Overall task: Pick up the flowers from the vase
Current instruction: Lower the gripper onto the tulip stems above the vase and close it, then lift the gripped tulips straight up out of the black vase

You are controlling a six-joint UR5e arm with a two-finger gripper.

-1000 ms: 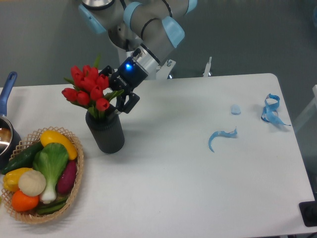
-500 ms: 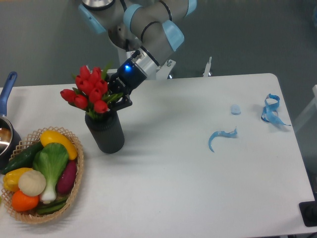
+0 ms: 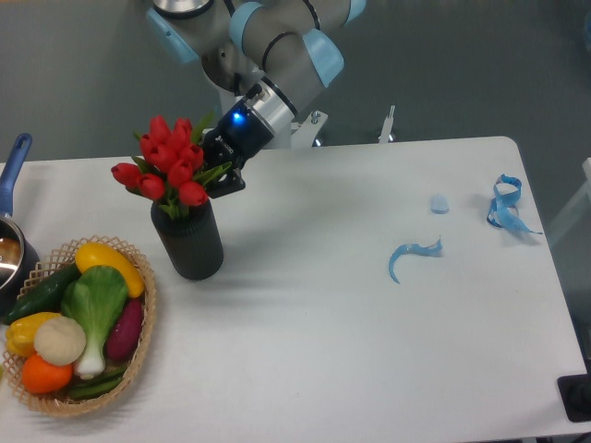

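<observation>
The flowers [image 3: 166, 164], red tulip buds with green leaves, stand in the mouth of the black ribbed vase [image 3: 189, 244] at the left of the white table. My gripper [image 3: 222, 179] comes in from the upper right, tilted down to the left. Its fingers are shut on the flowers' right side, just above the vase's rim. The stems are hidden inside the vase and behind the leaves. The vase stands upright on the table.
A wicker basket [image 3: 145, 318] of vegetables lies at the front left, next to the vase. A blue-handled pot [image 3: 13, 166] sits at the left edge. Blue ribbon pieces [image 3: 413, 254] [image 3: 505, 208] and a small pale blue lump [image 3: 440, 204] lie on the right half.
The gripper's fingers, open beside the bunch a second ago, have shut on the flowers. The bunch has risen slightly and the vase has slid a little to the left.
</observation>
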